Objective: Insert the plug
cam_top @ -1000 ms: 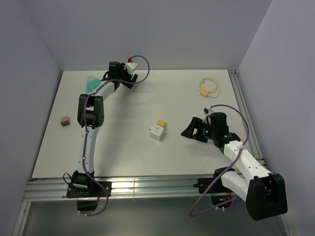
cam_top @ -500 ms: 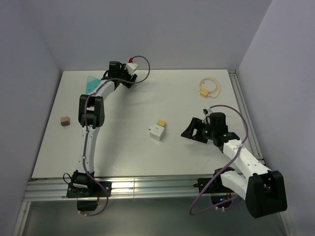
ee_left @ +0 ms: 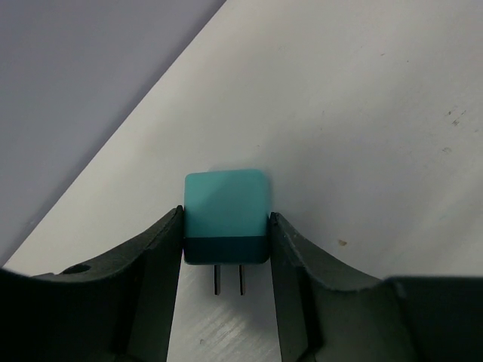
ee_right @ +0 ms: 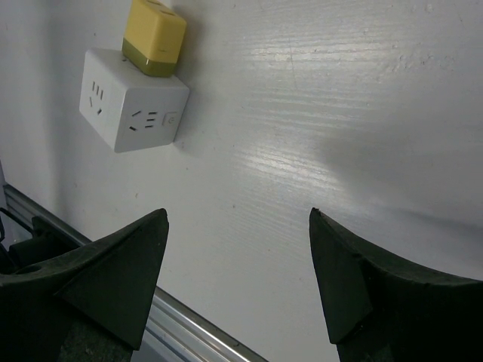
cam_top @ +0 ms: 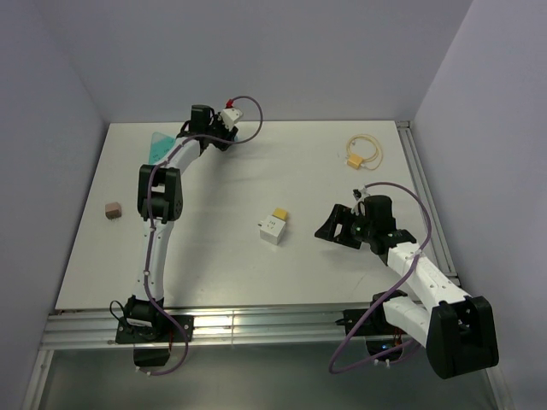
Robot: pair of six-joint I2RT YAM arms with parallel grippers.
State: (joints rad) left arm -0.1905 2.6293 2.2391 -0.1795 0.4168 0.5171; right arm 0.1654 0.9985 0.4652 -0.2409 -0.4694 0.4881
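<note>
Left gripper [ee_left: 226,226] has shifted slightly at the far edge of the table [ee_left: 362,113]. Its fingers [ee_left: 162,249] now press both sides of the teal plug [ee_left: 226,207], which sits on the table, prongs toward the wrist. Right gripper [ee_right: 238,215] barely moved. It is spread wide and holds nothing, near the white socket cube [ee_right: 132,109], which carries a yellow plug [ee_right: 155,36].

back wall [ee_left: 83,83] just behind teal plug [ee_left: 226,205]
</note>
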